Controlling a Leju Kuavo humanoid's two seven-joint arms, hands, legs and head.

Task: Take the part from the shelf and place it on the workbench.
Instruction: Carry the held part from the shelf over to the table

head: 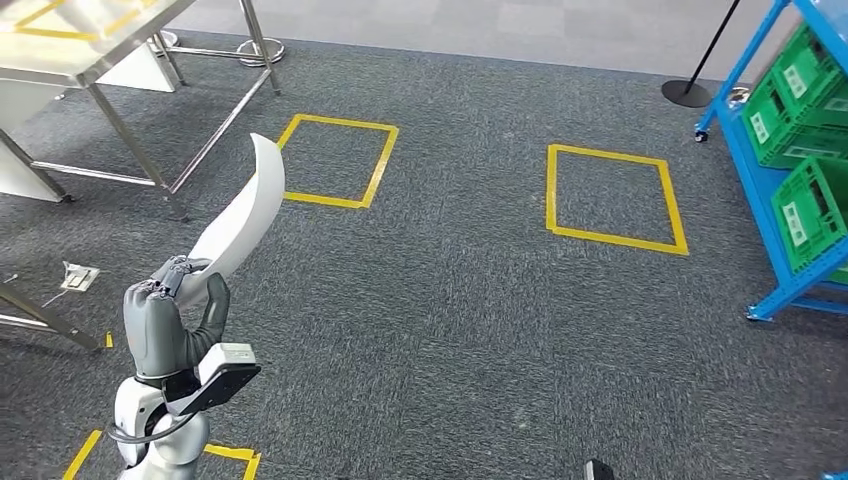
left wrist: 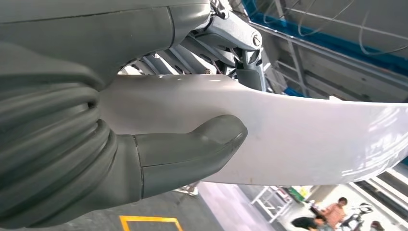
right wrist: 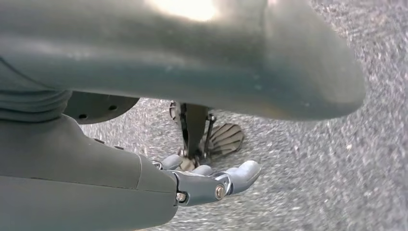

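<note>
Here the stainless-steel workbench [head: 75, 60] stands far left, well apart from the blue metal shelf [head: 765, 190] of green crates far right. Near left, the left hand [head: 170, 320] clamps thumb and fingers on the long curved white plastic part [head: 245, 205], which rises tilted toward the bench. Carrying it well probably means holding that tilt steady (the blade end could clip the bench frame). The right hand [right wrist: 207, 183] hangs over carpet, fingers apparently loose and empty.

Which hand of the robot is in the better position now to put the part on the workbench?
The left hand. It already holds the long curved white plastic part, and the steel-legged workbench stands ahead on that same side. The right hand hangs over the grey carpet, holding nothing.
</note>
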